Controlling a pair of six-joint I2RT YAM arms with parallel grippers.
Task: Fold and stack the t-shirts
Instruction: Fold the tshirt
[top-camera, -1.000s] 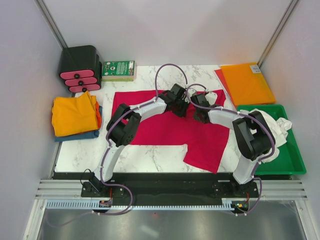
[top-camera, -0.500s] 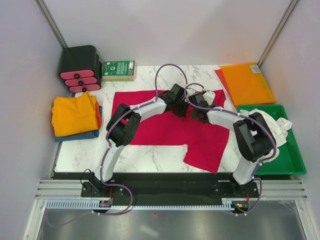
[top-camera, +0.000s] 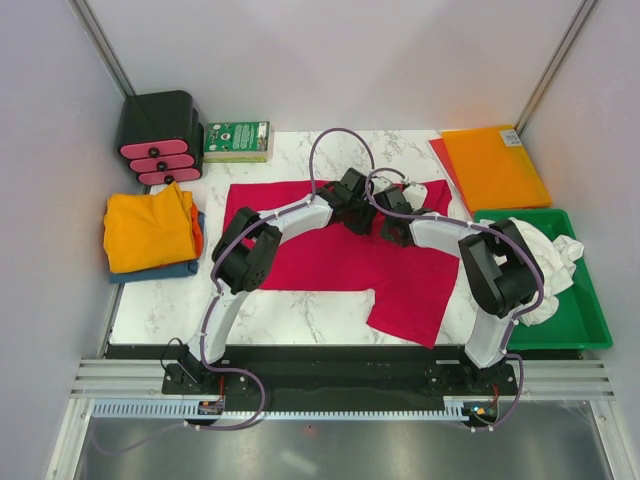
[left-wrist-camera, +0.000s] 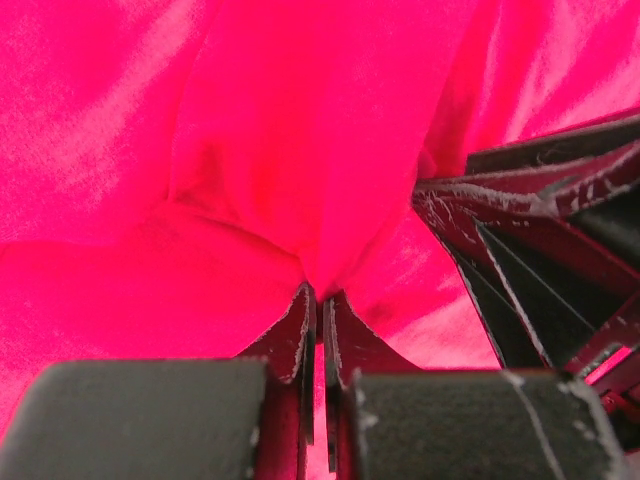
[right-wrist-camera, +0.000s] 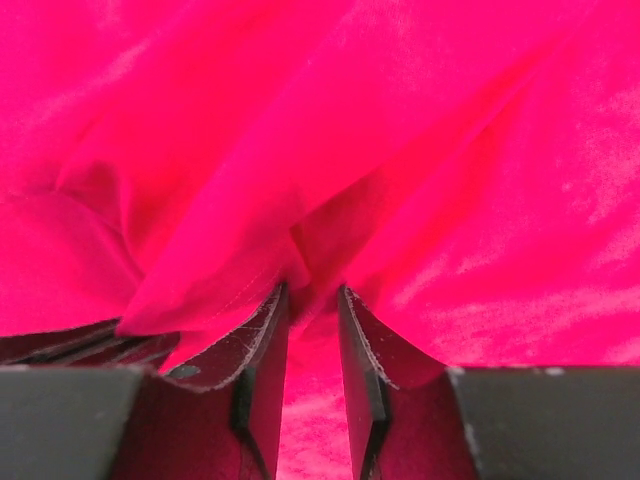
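Left gripper (left-wrist-camera: 320, 296) pinches the crimson t-shirt (top-camera: 320, 262); right gripper (right-wrist-camera: 312, 292) partly open over it.

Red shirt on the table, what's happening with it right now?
Both arms reach over the red shirt, spread on the table. The left arm has its jaws shut on a pinch of the cloth near its middle; the right arm, close beside it, has its jaws still apart over the cloth. A yellow shirt lies folded at the left on a blue shirt, and a white shirt sits bunched in the green tray.
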